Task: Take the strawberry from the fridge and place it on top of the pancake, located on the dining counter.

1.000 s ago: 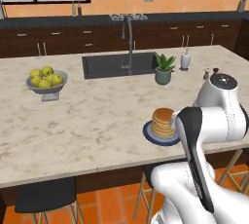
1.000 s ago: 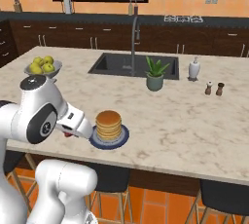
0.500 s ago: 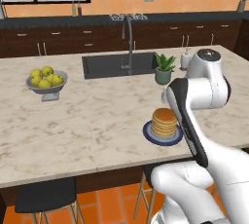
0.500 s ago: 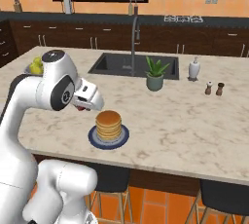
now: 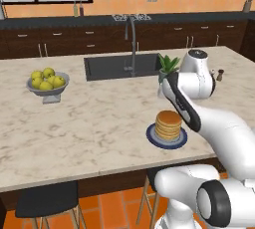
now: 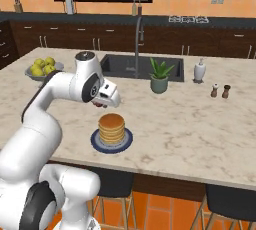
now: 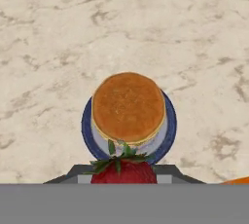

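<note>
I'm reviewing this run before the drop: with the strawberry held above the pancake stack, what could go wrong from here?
1. The gripper hangs well above the pancake; released from there, the strawberry could bounce or roll off onto the plate or dining counter.
2. In the hand view the berry sits toward the stack's near edge, so it may land off-centre.

A home kitchen: marbled island counter (image 5: 74, 128) with sink (image 5: 119, 66), tall faucet (image 5: 132, 39), dark cabinets (image 6: 60, 38), stools (image 6: 225, 206).

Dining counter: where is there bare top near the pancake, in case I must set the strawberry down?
Dining counter lies bare between the fruit bowl and the pancake, and right of the pancake toward the shakers. Crowded behind: sink, plant, soap bottle.
</note>
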